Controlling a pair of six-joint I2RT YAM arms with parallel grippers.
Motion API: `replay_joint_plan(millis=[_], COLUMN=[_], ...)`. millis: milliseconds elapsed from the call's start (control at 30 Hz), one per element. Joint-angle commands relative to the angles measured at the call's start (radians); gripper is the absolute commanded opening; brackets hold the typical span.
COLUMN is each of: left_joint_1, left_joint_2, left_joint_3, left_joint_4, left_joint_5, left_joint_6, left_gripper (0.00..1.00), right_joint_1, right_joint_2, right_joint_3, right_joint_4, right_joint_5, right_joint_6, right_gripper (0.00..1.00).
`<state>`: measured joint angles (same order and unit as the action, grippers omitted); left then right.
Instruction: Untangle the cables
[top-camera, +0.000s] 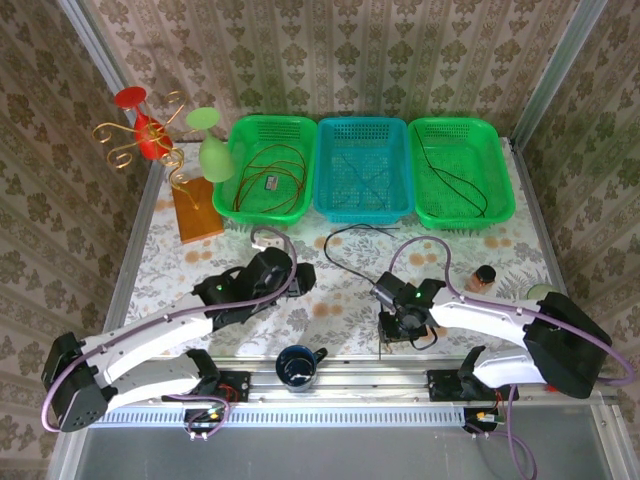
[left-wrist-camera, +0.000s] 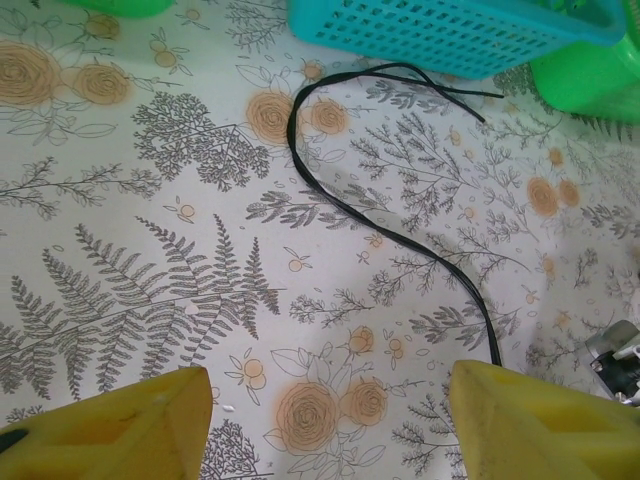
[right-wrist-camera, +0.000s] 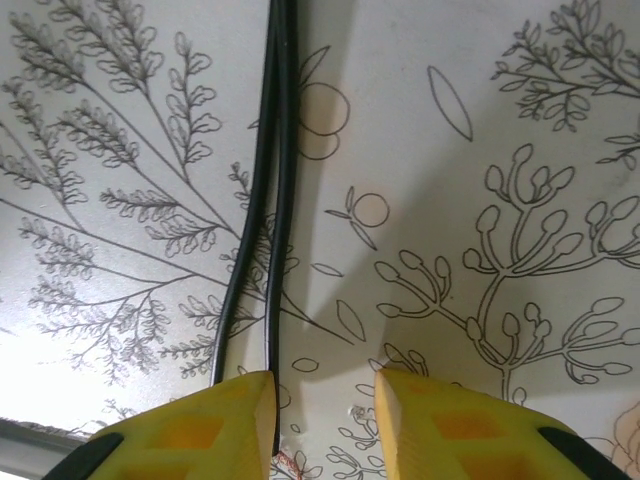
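Table (top-camera: 340, 305) with a floral cloth. Doubled black cable (left-wrist-camera: 292, 130) lay loose on it. Right gripper (right-wrist-camera: 325, 385) was low over its near end, jaws narrowly apart, strands beside one finger, seemingly unpinched. Left gripper (left-wrist-camera: 328, 380) stood wide and empty. Step: grasping. Next move needs both strands centred between the jaws.

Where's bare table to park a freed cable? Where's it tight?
Free: cloth between the wooden stand and the left gripper; also the strip before the right green basket, short of the small brown object. Crowded: centre, where the black cable loops toward the right gripper.
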<state>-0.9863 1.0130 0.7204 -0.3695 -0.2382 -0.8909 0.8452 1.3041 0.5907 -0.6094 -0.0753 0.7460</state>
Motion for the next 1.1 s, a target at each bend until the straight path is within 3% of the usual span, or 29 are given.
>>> replay_joint_plan(millis=[0, 200, 367, 733, 1067], left_joint_1=[0.006, -0.005, -0.009, -0.031, -0.045], left_joint_2=[-0.01, 0.012, 0.021, 0.029, 0.023], left_joint_3=[-0.017, 0.005, -0.001, 0.002, -0.016], left_joint_4=[-0.025, -0.045, -0.003, 0.032, 0.054], left_joint_5=[-0.017, -0.011, -0.009, -0.007, -0.012], left_joint_6=[-0.031, -0.022, -0.019, -0.013, -0.012], left_gripper=[0.64, 0.64, 0.64, 0.64, 0.64], right_joint_1=[0.009, 0.008, 0.008, 0.008, 0.01], right_joint_2=[0.046, -0.086, -0.171, -0.071, -0.028], right_joint_3=[-0.005, 0.025, 0.002, 0.012, 0.024], right_joint_4=[-0.026, -0.149, -0.126, -0.078, -0.058], right_joint_5=[-0.024, 0.058, -0.006, -0.027, -0.066], right_joint_6=[-0.025, -0.022, -0.005, -0.015, -0.017], right_gripper=[0.34, 0.4, 0.39, 0.35, 0.39])
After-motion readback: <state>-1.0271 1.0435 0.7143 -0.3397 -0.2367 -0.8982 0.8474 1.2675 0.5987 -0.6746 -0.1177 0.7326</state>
